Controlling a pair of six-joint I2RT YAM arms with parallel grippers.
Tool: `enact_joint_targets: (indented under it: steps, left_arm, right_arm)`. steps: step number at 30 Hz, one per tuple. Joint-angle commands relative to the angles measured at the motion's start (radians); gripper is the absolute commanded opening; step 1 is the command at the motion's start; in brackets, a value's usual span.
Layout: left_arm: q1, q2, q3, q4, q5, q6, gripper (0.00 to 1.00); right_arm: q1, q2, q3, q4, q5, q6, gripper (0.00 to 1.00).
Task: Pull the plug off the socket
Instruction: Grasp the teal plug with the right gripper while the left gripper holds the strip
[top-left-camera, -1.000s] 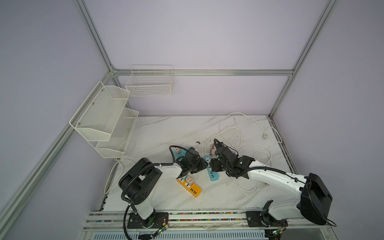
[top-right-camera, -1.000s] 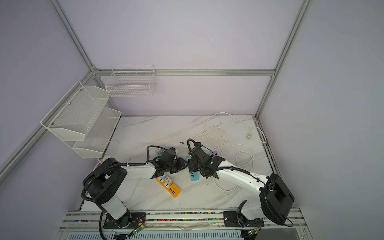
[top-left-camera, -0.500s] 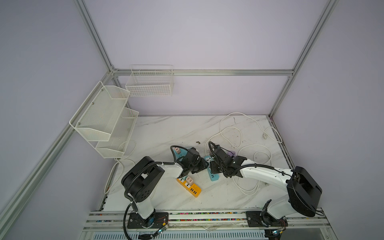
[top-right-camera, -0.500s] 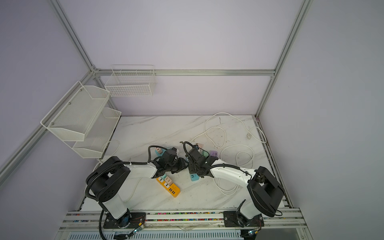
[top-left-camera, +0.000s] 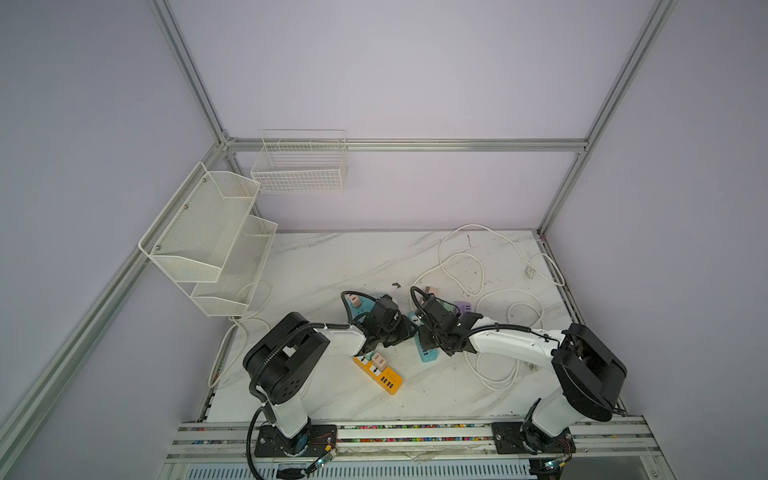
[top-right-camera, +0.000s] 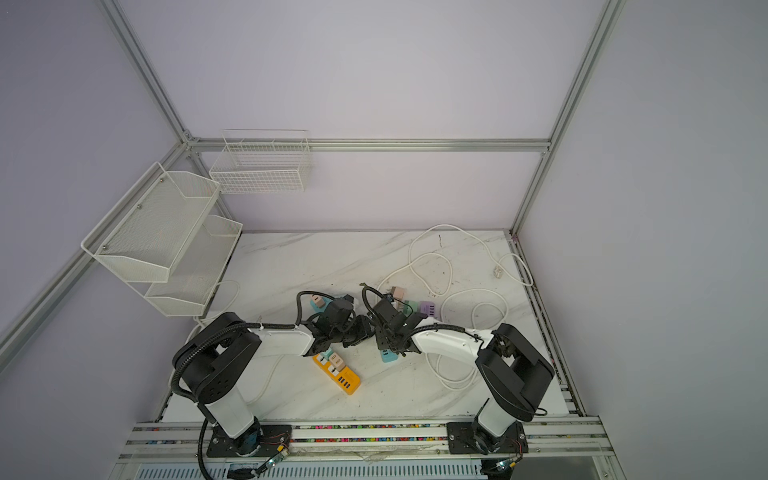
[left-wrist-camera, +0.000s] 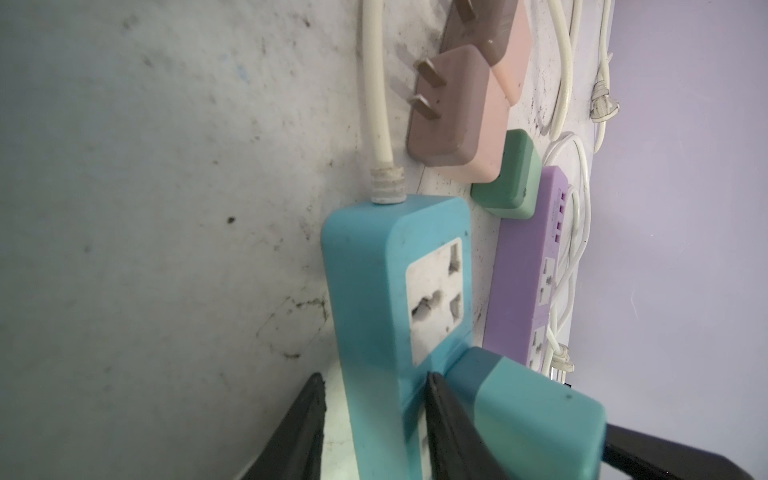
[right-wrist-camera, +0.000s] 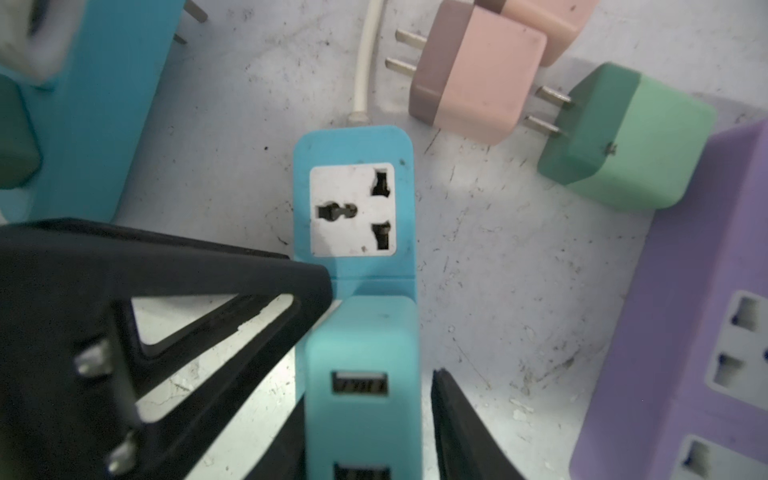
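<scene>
Teal plug (right-wrist-camera: 360, 345) sits flush on blue strip (right-wrist-camera: 353, 143) face, between right tool (right-wrist-camera: 365, 399) jaws. Left tool (left-wrist-camera: 374, 378) straddles strip. Can't tell if either is clamped.

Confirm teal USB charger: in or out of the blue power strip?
In. The right wrist view shows the teal USB charger seated flush on the blue power strip, no prongs visible, beside an empty socket.

Here's the left arm (top-left-camera: 340, 337) and right arm (top-left-camera: 513, 344): white shells, bulky black joints, ribbed black cable (top-left-camera: 291, 337) alongside. The left pincer (left-wrist-camera: 372, 382) is black, its finger (right-wrist-camera: 208, 266) has a triangular cut-out and two silver screws (right-wrist-camera: 93, 357).
</scene>
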Motion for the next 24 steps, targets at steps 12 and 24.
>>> enact_joint_targets:
  steps: [12,24]
  left_arm:
    - [-0.004,0.029,0.021,-0.075,-0.012,0.035,0.39]
    - [-0.018,0.053,-0.017,-0.077,-0.04,0.051,0.38]
  right_arm:
    - [0.007,0.048,0.032,0.011,0.026,-0.029,0.34]
    - [0.007,0.031,0.032,-0.014,0.048,-0.042,0.26]
